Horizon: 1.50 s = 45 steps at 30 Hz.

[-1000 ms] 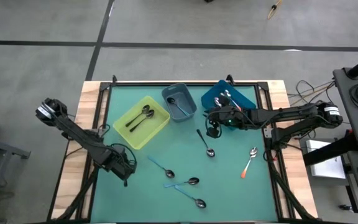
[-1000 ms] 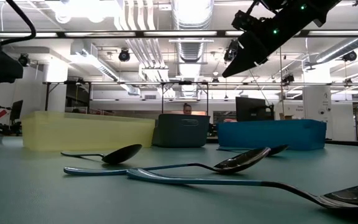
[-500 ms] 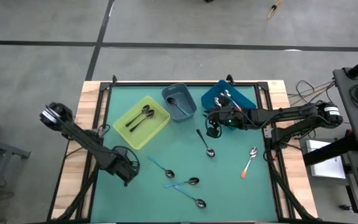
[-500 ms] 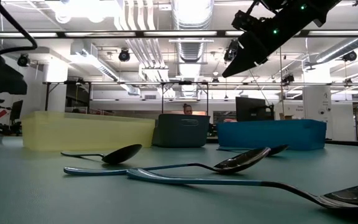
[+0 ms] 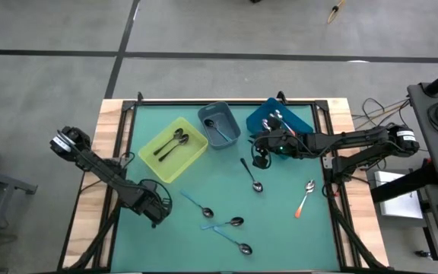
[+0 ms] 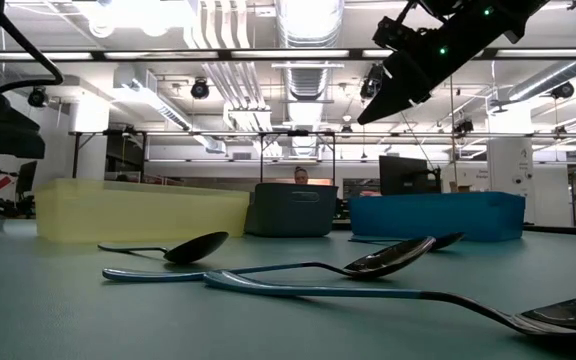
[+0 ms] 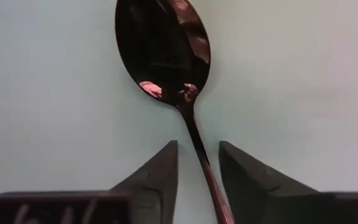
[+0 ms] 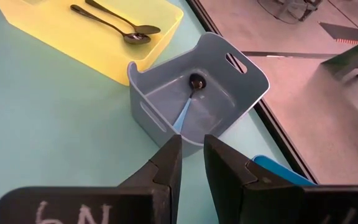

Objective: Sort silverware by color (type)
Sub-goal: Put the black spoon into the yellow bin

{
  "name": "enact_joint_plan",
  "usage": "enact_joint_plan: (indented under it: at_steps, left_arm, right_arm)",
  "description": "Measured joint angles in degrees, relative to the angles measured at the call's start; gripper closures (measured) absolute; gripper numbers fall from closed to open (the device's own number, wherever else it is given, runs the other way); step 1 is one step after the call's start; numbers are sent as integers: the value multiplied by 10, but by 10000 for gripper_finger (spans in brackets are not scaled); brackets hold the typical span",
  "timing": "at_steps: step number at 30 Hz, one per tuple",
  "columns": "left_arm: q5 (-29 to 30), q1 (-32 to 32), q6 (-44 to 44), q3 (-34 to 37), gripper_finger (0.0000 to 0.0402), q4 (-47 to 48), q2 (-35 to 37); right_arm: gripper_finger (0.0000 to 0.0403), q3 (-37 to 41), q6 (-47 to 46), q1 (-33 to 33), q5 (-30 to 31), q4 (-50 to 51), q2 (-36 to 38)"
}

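Five spoons lie loose on the tabletop [image 5: 280, 228]:
- One black spoon [image 5: 251, 175] is mid-table, its bowl toward the near edge.
- One orange-red spoon [image 5: 305, 196] is to the right, its bowl toward the far edge.
- Three light-blue spoons [image 5: 226, 223] cluster near the front, lying at a slant with their bowls to the right.

A sixth spoon [image 7: 163, 50], dark, lies at front left. The left claw [image 5: 154, 209] is open, with a finger on each side of its handle.

The yellow bin [image 5: 175, 164] holds two black spoons [image 5: 172, 143], parallel. The grey-blue bin [image 5: 219, 106] holds one light-blue spoon [image 8: 188, 102]. The blue bin [image 5: 299, 122] holds orange-red ones, but I cannot count them.

The right claw [image 5: 261, 160] hangs above the tabletop between the grey-blue and blue bins. Its fingers are slightly apart and empty.
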<state>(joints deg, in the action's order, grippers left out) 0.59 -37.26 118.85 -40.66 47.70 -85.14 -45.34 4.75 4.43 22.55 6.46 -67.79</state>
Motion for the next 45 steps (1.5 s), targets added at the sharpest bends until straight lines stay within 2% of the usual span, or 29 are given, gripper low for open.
enact_joint_plan:
  at_steps: [9, 13, 18, 21, 24, 27, 30, 34, 36, 40, 45]
  left_arm:
    - [-36, 0, -15, 0, 394, -16, 0]
    - [-78, -3, -35, -1, 397, -33, 10]
    - [-85, -2, -74, -17, 400, -32, 29]
    - [-127, -1, -108, -29, 400, -33, 45]
    - [-199, 5, -147, -47, 401, -36, 61]
    - [-226, 7, -197, -80, 401, -37, 65]
    - [-210, 19, -257, -119, 401, -36, 64]
    - [-120, 63, -350, -166, 401, -33, 59]
    - [-95, 93, -408, -185, 401, -37, 58]
    - [-91, 163, -516, -206, 401, -14, 59]
    - [-90, 266, -630, -219, 401, 57, 61]
  right_arm:
    - [344, 0, 0, 0, 0, 0, 0]
    - [344, 0, 0, 0, 0, 0, 0]
    - [344, 0, 3, 0, 0, 0, 0]
    - [344, 0, 3, 0, 0, 0, 0]
    - [344, 0, 0, 0, 0, 0, 0]
    - [344, 0, -1, 0, 0, 0, 0]
    - [344, 0, -2, 0, 0, 0, 0]
    - [344, 0, -2, 0, 0, 0, 0]
    - [344, 0, -2, 0, 0, -1, 0]
    - [344, 0, -1, 0, 0, -7, 0]
    - [344, 0, 3, 0, 0, -10, 0]
